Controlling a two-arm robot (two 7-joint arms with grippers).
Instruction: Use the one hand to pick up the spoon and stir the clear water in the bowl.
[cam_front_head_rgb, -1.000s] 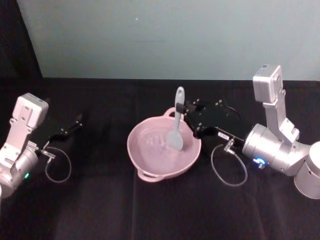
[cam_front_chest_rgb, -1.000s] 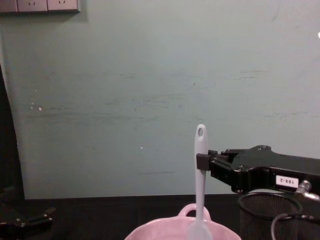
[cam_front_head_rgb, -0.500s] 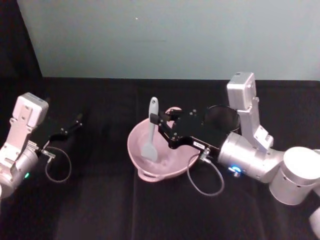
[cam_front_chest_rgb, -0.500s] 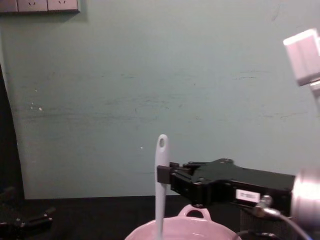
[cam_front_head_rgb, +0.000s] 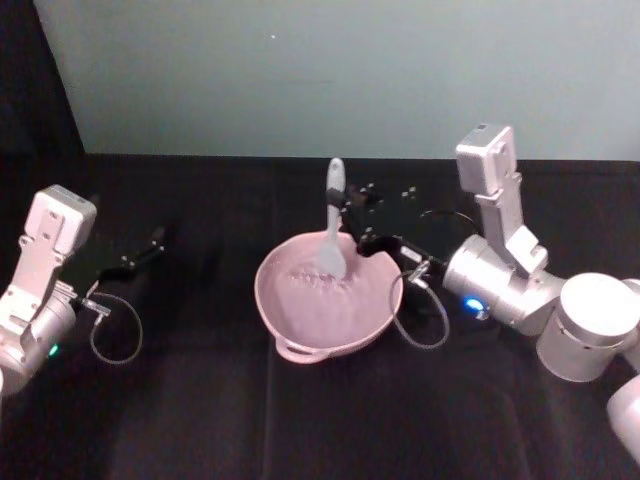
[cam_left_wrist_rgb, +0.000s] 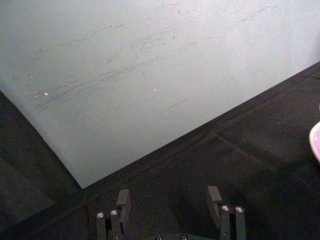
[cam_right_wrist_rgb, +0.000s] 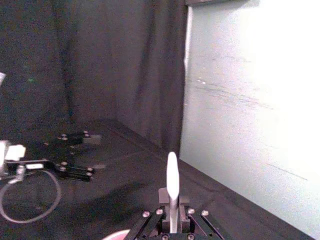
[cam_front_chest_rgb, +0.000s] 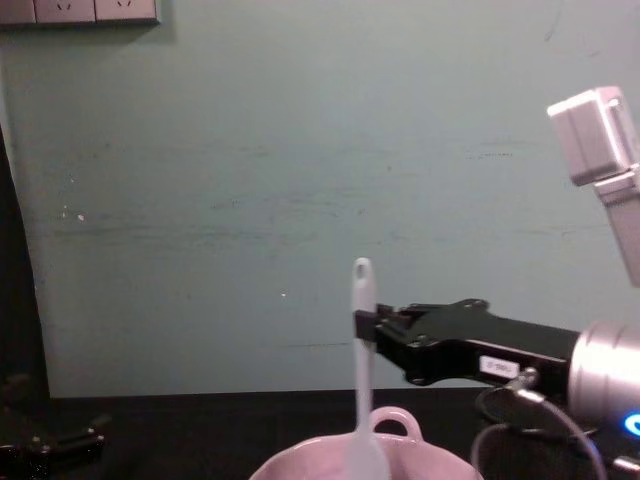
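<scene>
The pale pink bowl (cam_front_head_rgb: 300, 325) sits mid-table, its rim also low in the chest view (cam_front_chest_rgb: 300, 468). The white spoon (cam_front_head_rgb: 332, 235) stands nearly upright, its scoop down inside the bowl toward the far side, where faint ripples mark the clear water (cam_front_head_rgb: 315, 300). My right gripper (cam_front_head_rgb: 346, 216) is shut on the spoon's handle (cam_front_chest_rgb: 361, 330) just below the hole. The handle tip (cam_right_wrist_rgb: 172, 177) rises between the pads in the right wrist view. My left gripper (cam_front_head_rgb: 152, 244) rests open at the table's left, its fingers (cam_left_wrist_rgb: 123, 201) apart over black cloth.
A black cloth (cam_front_head_rgb: 200, 420) covers the table in front of a pale green wall (cam_front_head_rgb: 300, 70). Behind my right gripper stands a black wire-mesh cup (cam_front_head_rgb: 440, 222). Cable loops hang under both wrists. The bowl's loop handle (cam_front_chest_rgb: 392, 420) faces the wall.
My right gripper has swept the spoon from the bowl's right side to its left, then back toward the middle and far side. The left arm has not moved.
</scene>
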